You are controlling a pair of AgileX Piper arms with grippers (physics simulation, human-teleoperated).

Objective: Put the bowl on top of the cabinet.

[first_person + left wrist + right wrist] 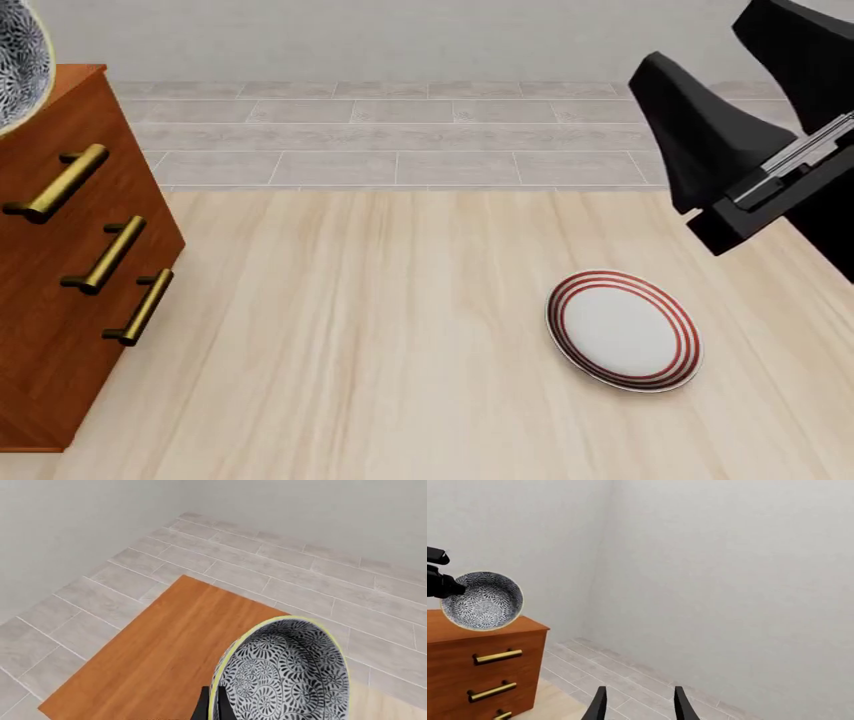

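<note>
Left wrist view: left tool (pixel 212 704) grips bowl (pixel 287 675) rim above cabinet (pixel 160 665).

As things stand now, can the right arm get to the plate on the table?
Probably yes. The right end effector is open and holds nothing, and the plate lies alone on the bare table, nothing covering it.
</note>
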